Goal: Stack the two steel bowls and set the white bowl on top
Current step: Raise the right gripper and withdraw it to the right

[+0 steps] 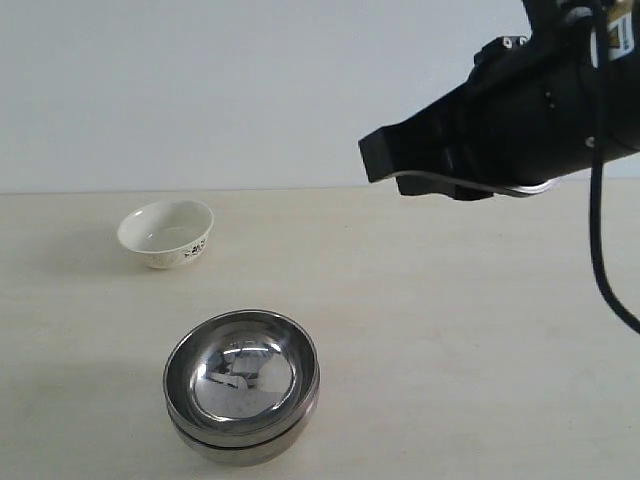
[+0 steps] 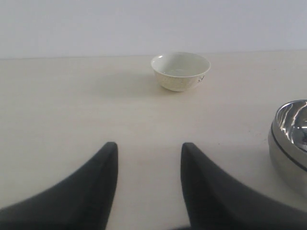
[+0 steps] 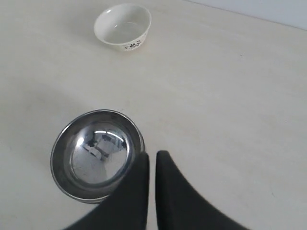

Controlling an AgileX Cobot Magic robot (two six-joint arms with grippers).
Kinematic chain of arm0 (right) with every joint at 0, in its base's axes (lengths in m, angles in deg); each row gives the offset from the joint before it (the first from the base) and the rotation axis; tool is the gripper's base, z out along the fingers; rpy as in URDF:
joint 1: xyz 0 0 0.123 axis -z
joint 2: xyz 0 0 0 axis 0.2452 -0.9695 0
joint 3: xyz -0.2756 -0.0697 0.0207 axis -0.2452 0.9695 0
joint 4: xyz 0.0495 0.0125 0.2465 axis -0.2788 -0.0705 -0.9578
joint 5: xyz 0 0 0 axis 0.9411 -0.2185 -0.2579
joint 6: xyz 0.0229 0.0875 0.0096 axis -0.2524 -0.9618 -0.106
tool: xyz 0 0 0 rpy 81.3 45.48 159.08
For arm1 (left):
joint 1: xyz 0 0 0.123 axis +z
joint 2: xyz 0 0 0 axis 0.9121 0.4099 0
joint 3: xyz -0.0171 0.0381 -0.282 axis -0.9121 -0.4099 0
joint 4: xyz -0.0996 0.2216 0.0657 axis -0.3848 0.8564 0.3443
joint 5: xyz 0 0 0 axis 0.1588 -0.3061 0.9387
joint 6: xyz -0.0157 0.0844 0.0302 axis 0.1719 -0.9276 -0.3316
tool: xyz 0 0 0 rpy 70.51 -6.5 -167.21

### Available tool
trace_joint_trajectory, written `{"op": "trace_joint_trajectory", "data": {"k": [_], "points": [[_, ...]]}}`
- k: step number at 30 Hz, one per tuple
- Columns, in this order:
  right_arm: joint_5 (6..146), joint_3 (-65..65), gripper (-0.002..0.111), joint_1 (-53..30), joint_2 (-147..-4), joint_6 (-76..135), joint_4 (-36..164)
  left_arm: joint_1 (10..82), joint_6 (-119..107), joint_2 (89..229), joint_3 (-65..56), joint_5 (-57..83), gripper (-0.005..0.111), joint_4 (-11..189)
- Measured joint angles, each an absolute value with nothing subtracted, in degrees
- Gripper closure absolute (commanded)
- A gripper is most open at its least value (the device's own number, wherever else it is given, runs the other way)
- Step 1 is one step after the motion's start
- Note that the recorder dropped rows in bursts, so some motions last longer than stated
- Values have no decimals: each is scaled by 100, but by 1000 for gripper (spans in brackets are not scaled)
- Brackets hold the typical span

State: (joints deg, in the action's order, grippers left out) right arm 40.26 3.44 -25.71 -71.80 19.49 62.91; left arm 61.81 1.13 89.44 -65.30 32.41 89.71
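Observation:
The two steel bowls (image 1: 242, 385) sit nested one inside the other on the pale table, near its front edge; the exterior view shows both rims. The white bowl (image 1: 166, 232), with its dark pattern outside, stands upright and alone behind them to the left. My left gripper (image 2: 148, 146) is open and empty, low over the table, with the white bowl (image 2: 180, 71) ahead of it and the steel stack (image 2: 290, 143) off to one side. My right gripper (image 3: 152, 155) is shut on nothing, high above the table beside the steel stack (image 3: 98, 154). The white bowl (image 3: 123, 26) lies farther off.
The right arm's black body (image 1: 500, 110) hangs high at the upper right of the exterior view. The pale table (image 1: 450, 330) meets a plain white wall (image 1: 200, 90) behind. Nothing else stands on the table in these views.

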Motion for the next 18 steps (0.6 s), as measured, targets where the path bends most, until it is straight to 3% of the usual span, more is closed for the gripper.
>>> {"op": "trace_joint_trajectory", "data": {"k": [7,18], "points": [[3923,655,108,-2571,-7122,1949,6603,6181,113,8944,-6530,3143,66,8889],[3983,751,108,-2571,-7111,1762,6813,6181,651,8944,-6530,1401,66,5026]]}}
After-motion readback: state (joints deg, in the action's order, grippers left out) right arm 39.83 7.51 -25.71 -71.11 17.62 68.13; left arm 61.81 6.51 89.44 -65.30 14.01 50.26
